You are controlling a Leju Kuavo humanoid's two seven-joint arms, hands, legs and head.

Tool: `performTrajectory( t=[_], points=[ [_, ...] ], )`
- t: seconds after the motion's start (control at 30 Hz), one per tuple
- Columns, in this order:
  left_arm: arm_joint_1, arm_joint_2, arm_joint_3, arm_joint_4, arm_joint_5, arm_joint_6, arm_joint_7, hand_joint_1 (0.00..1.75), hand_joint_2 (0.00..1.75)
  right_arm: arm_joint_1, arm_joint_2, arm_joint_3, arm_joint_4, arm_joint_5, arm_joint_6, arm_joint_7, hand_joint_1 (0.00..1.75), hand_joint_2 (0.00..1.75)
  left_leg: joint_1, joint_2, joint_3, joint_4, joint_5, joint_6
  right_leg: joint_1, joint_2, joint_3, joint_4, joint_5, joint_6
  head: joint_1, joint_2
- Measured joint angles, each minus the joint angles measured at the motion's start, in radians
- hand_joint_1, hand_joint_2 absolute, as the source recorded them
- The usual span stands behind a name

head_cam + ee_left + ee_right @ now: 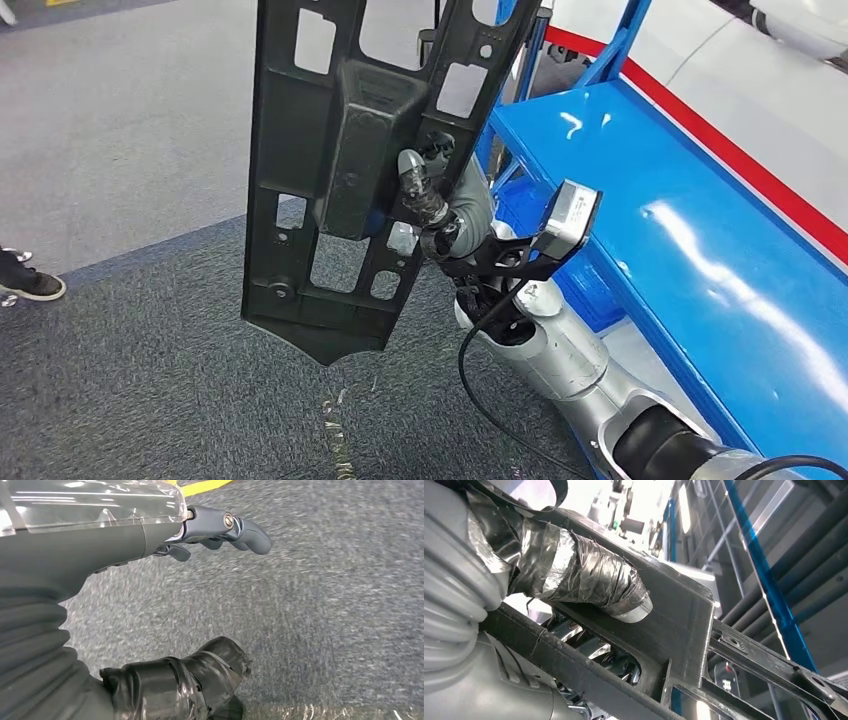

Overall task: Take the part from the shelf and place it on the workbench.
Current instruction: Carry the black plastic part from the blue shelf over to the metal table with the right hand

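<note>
Grey carpet floor [150, 380] under everything, blue counter [700, 260] just to the outer side of your right arm. Right hand [432, 205] is grasping the black slotted panel [340, 150]: taped thumb across one face, fingers through a cutout behind it, confirmed in the right wrist view, where the taped thumb [589, 582] presses on a rib of the panel [684, 625]. Panel hangs in the air, most of its length above and below the hand, lower tip pointing at the carpet, none of it over the counter.

Risks as I judge them:
- Grip sits on one rib near the middle. A long panel on a single grip point can pivot in the hand if you swing fast, and the tape on the thumb may slide on smooth plastic.
- Panel's edge sits close to the counter's near edge and the blue frame upright [620, 45]. Swinging across without lifting first could clip one and lever the panel out of the grip.
- Setting it down tip-first would let it tip over the edge.

Left hand [220, 527] hangs over carpet, fingers loosely apart, holding nothing, so no backup support.
</note>
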Motion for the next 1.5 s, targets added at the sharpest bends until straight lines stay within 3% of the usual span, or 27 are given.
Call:
performTrajectory(
  t=[0.03, 0.1, 0.17, 0.23, 0.3, 0.33, 0.4, 0.43, 0.53, 0.6, 0.67, 0.73, 0.77, 0.83, 0.9, 0.93, 0.97, 1.03, 1.1, 1.17, 1.2, 1.27, 1.33, 1.4, 1.43, 1.5],
  points=[
    [-0.001, 0.0, 0.0, 0.0, 0.0, 0.0, 0.0, 0.0, 1.75, 0.0, 0.0, 0.0, 0.0, 0.0, 0.0, 0.0, 1.75, 1.75, 0.001, -0.013, -0.006, 0.012, -0.005, -0.006, -0.005, 0.025, 0.021, -0.052, 0.02, 0.001, -0.001, 0.0],
    [-0.002, 0.0, 0.0, 0.0, 0.0, 0.0, -0.002, 0.0, 1.75, 0.0, 0.001, 0.0, 0.001, 0.001, 0.001, 0.0, 1.75, 1.75, 0.004, -0.035, -0.022, 0.027, -0.009, -0.018, -0.008, 0.057, 0.037, -0.091, 0.023, 0.001, -0.001, 0.0],
    [0.001, 0.0, 0.0, 0.0, 0.0, -0.001, -0.004, 0.0, 1.75, -0.001, 0.002, 0.0, 0.001, 0.004, 0.002, 0.001, 1.75, 1.75, 0.008, -0.053, -0.03, 0.027, -0.007, -0.027, -0.006, 0.039, 0.041, -0.095, 0.024, -0.008, -0.001, 0.0],
    [0.004, -0.001, 0.0, 0.0, 0.0, 0.0, -0.006, 0.0, 1.75, -0.003, 0.004, 0.0, 0.002, 0.011, 0.002, 0.001, 1.75, 1.75, 0.007, -0.02, -0.046, 0.055, -0.023, -0.037, -0.006, 0.014, 0.049, -0.102, 0.025, -0.021, -0.005, 0.0],
    [0.0, -0.003, 0.0, 0.0, 0.0, 0.001, -0.007, 0.0, 1.75, -0.003, 0.007, 0.0, 0.003, 0.016, 0.003, 0.001, 1.75, 1.75, 0.005, 0.045, -0.093, 0.151, -0.067, -0.046, -0.003, -0.013, 0.057, -0.108, 0.024, -0.029, -0.01, 0.0],
    [-0.003, -0.003, 0.0, 0.0, 0.0, 0.001, -0.007, 0.0, 1.75, -0.004, 0.008, 0.0, 0.003, 0.017, 0.003, 0.001, 1.75, 1.75, 0.007, 0.064, -0.125, 0.214, -0.091, -0.049, 0.0, -0.028, 0.058, -0.108, 0.022, -0.032, -0.011, 0.0],
    [-0.004, -0.003, 0.0, 0.0, 0.0, 0.005, -0.006, 0.0, 1.75, -0.003, 0.008, 0.0, 0.005, 0.017, 0.002, 0.001, 1.75, 1.75, 0.009, 0.08, -0.164, 0.283, -0.102, -0.05, 0.004, -0.057, 0.061, -0.108, 0.018, -0.035, -0.011, 0.0],
    [-0.002, -0.003, 0.0, 0.0, 0.002, 0.01, -0.005, 0.0, 1.75, -0.003, 0.008, 0.0, 0.006, 0.017, 0.001, 0.001, 1.75, 1.75, 0.009, 0.083, -0.157, 0.266, -0.084, -0.048, 0.006, -0.07, 0.063, -0.108, 0.015, -0.036, -0.011, 0.0],
    [-0.002, -0.003, 0.0, 0.0, 0.011, 0.02, -0.003, 0.0, 1.75, -0.004, 0.008, 0.0, 0.007, 0.017, 0.0, 0.002, 1.75, 1.75, -0.004, 0.123, -0.059, 0.081, -0.006, -0.032, 0.01, -0.105, 0.075, -0.11, 0.006, -0.032, -0.011, 0.0],
    [-0.005, -0.002, 0.0, 0.0, 0.013, 0.021, -0.003, 0.0, 1.75, -0.004, 0.008, 0.0, 0.008, 0.017, 0.0, 0.003, 1.75, 1.75, -0.018, 0.143, -0.026, 0.019, 0.002, -0.02, 0.013, -0.124, 0.081, -0.116, 0.002, -0.026, -0.011, 0.0],
    [-0.003, 0.001, 0.0, 0.0, 0.012, 0.021, -0.004, 0.0, 1.75, -0.004, 0.008, 0.0, 0.01, 0.016, 0.001, 0.005, 1.75, 1.75, -0.023, 0.126, -0.02, 0.008, 0.003, -0.011, 0.014, -0.142, 0.088, -0.123, -0.001, -0.017, -0.01, 0.0],
    [0.001, 0.003, 0.0, 0.0, 0.011, 0.022, -0.005, 0.0, 1.75, -0.005, 0.008, 0.0, 0.013, 0.016, 0.002, 0.006, 1.75, 1.75, -0.018, 0.105, -0.006, -0.01, 0.008, -0.002, 0.012, -0.119, 0.087, -0.106, -0.018, -0.008, -0.009, 0.0],
    [0.0, 0.003, 0.0, 0.0, 0.01, 0.023, -0.006, 0.0, 1.75, -0.005, 0.008, -0.001, 0.013, 0.016, 0.002, 0.006, 1.75, 1.75, -0.015, 0.096, 0.001, -0.018, 0.011, 0.004, 0.011, -0.093, 0.072, -0.071, -0.037, -0.006, -0.008, 0.0],
    [-0.003, 0.003, 0.0, 0.0, 0.008, 0.025, -0.006, 0.0, 1.75, -0.005, 0.008, -0.001, 0.015, 0.016, 0.002, 0.006, 1.75, 1.75, -0.011, 0.076, 0.007, -0.022, 0.01, 0.014, 0.011, -0.044, 0.009, 0.046, -0.085, -0.006, -0.006, 0.0],
    [-0.005, 0.003, 0.0, 0.0, 0.004, 0.028, -0.002, 0.0, 1.75, -0.001, 0.008, -0.001, 0.017, 0.014, 0.003, 0.007, 1.75, 1.75, -0.011, 0.051, 0.007, -0.017, 0.006, 0.016, 0.01, -0.035, -0.047, 0.131, -0.098, -0.003, -0.004, 0.0],
    [-0.004, 0.003, 0.0, 0.0, 0.002, 0.028, 0.001, 0.0, 1.75, 0.0, 0.008, -0.001, 0.018, 0.013, 0.003, 0.008, 1.75, 1.75, -0.009, 0.036, 0.007, -0.012, 0.003, 0.014, 0.008, -0.033, -0.053, 0.125, -0.078, -0.001, -0.004, 0.0],
    [-0.002, 0.002, 0.0, 0.0, -0.002, 0.028, 0.004, 0.0, 1.75, 0.001, 0.008, -0.001, 0.019, 0.012, 0.004, 0.008, 1.75, 1.75, -0.007, 0.021, 0.007, -0.005, -0.002, 0.011, 0.004, -0.03, -0.04, 0.082, -0.042, 0.002, -0.004, 0.0],
    [0.0, 0.002, 0.0, 0.0, -0.005, 0.028, 0.006, 0.0, 1.75, 0.0, 0.008, -0.001, 0.02, 0.01, 0.005, 0.009, 1.75, 1.75, -0.002, -0.006, 0.0, 0.018, -0.016, -0.001, -0.005, 0.006, 0.009, -0.035, 0.015, 0.008, -0.004, 0.0],
    [-0.001, 0.002, 0.0, 0.0, -0.004, 0.029, 0.005, 0.0, 1.75, 0.0, 0.008, -0.001, 0.022, 0.01, 0.006, 0.01, 1.75, 1.75, 0.001, -0.03, -0.014, 0.036, -0.023, -0.013, -0.009, 0.039, 0.032, -0.086, 0.025, 0.008, -0.005, 0.0],
    [0.001, 0.002, 0.0, 0.0, -0.001, 0.03, 0.004, 0.0, 1.75, -0.001, 0.008, -0.001, 0.023, 0.009, 0.007, 0.012, 1.75, 1.75, 0.005, -0.051, -0.023, 0.036, -0.02, -0.022, -0.006, 0.028, 0.035, -0.088, 0.022, -0.002, -0.006, 0.0],
    [0.005, 0.001, 0.0, 0.0, 0.0, 0.03, 0.004, 0.0, 1.75, -0.002, 0.008, -0.001, 0.024, 0.009, 0.007, 0.013, 1.75, 1.75, 0.006, -0.049, -0.025, 0.038, -0.021, -0.026, -0.005, 0.017, 0.038, -0.091, 0.022, -0.008, -0.006, 0.0],
    [0.009, 0.0, 0.0, 0.0, 0.002, 0.029, 0.004, 0.0, 1.75, -0.005, 0.01, -0.001, 0.024, 0.009, 0.007, 0.013, 1.75, 1.75, 0.004, -0.001, -0.044, 0.077, -0.043, -0.035, -0.006, -0.006, 0.048, -0.099, 0.023, -0.02, -0.012, 0.0],
    [0.007, 0.0, 0.0, 0.0, 0.003, 0.029, 0.003, 0.0, 1.75, -0.005, 0.011, -0.001, 0.025, 0.013, 0.006, 0.014, 1.75, 1.75, 0.004, 0.061, -0.098, 0.184, -0.089, -0.043, -0.001, -0.031, 0.056, -0.103, 0.02, -0.029, -0.017, 0.0],
    [0.004, -0.001, 0.0, 0.0, 0.003, 0.031, -0.001, 0.0, 1.75, -0.004, 0.011, -0.001, 0.026, 0.017, 0.003, 0.014, 1.75, 1.75, 0.006, 0.079, -0.153, 0.28, -0.115, -0.045, 0.004, -0.059, 0.059, -0.104, 0.015, -0.032, -0.017, 0.0],
    [0.005, -0.002, 0.0, 0.0, 0.002, 0.035, -0.003, 0.0, 1.75, -0.003, 0.011, -0.001, 0.027, 0.019, 0.002, 0.014, 1.75, 1.75, 0.007, 0.082, -0.159, 0.285, -0.106, -0.044, 0.006, -0.072, 0.061, -0.104, 0.012, -0.033, -0.018, 0.0],
    [0.007, -0.004, 0.0, 0.0, -0.001, 0.044, -0.006, 0.0, 1.75, -0.002, 0.011, -0.001, 0.027, 0.02, 0.001, 0.014, 1.75, 1.75, 0.005, 0.097, -0.113, 0.189, -0.045, -0.037, 0.009, -0.095, 0.068, -0.104, 0.006, -0.032, -0.018, 0.0]
  ],
)
